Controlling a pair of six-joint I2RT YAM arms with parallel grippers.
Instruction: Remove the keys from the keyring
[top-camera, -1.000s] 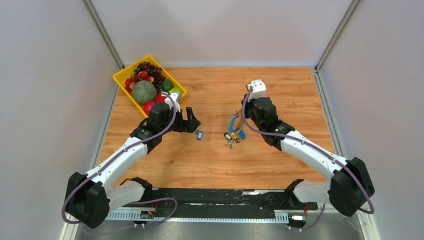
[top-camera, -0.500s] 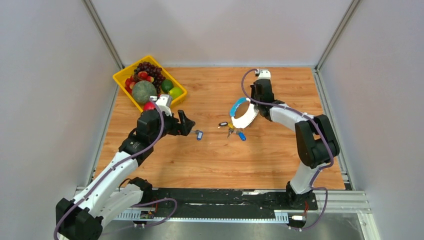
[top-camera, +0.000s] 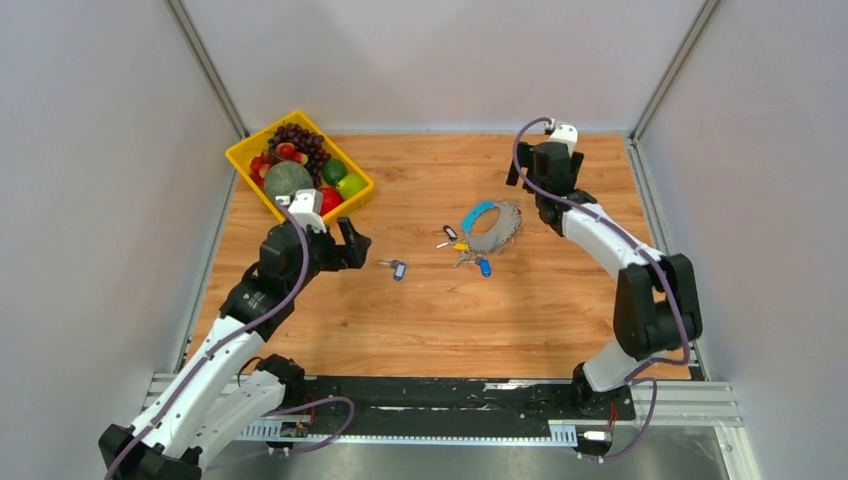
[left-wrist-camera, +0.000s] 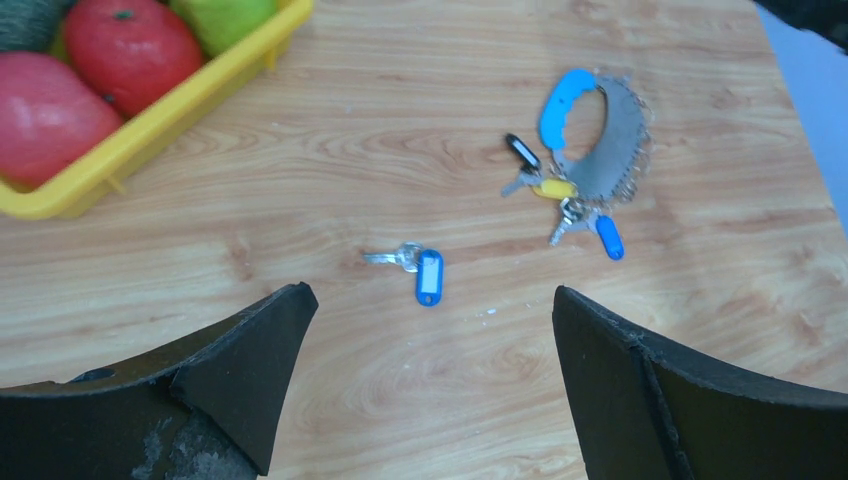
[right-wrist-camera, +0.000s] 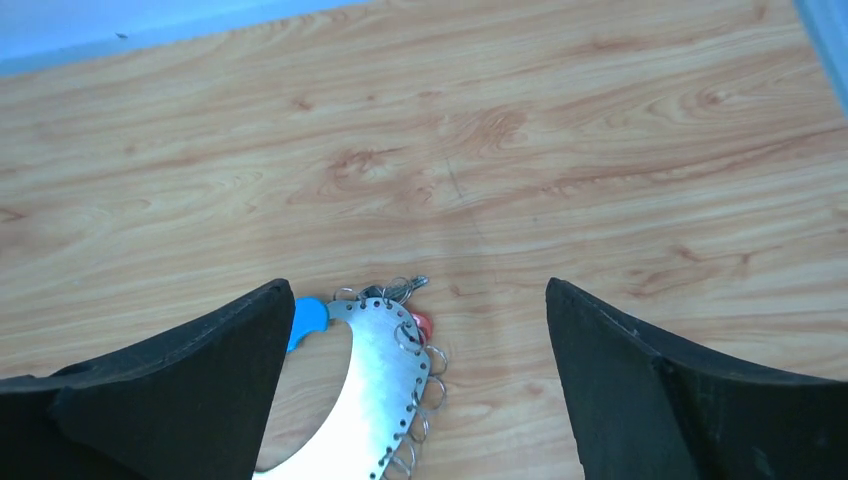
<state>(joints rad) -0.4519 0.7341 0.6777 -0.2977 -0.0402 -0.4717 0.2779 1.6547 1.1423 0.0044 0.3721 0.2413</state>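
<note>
The keyring (top-camera: 493, 228), a grey perforated crescent with a bright blue band (top-camera: 477, 214), lies flat on the wooden table. Several keys (top-camera: 461, 247) with black, yellow and blue tags are bunched at its left end. One key with a blue tag (top-camera: 397, 268) lies apart, to the left. My right gripper (top-camera: 528, 185) is open just behind the keyring, holding nothing. In the right wrist view the keyring (right-wrist-camera: 375, 380) shows low between the fingers, and the gripper (right-wrist-camera: 415, 285) is empty. My left gripper (left-wrist-camera: 430, 295) stands open above the table, close to the loose key (left-wrist-camera: 428, 276).
A yellow tray (top-camera: 245, 160) of fruit stands at the back left, just behind my left gripper; its rim (left-wrist-camera: 170, 120) shows in the left wrist view. Grey walls close in the table on three sides.
My right gripper opened and let go of the keyring, which dropped flat onto the table. The right arm drew back toward the far right. My left arm pulled back to the left.
</note>
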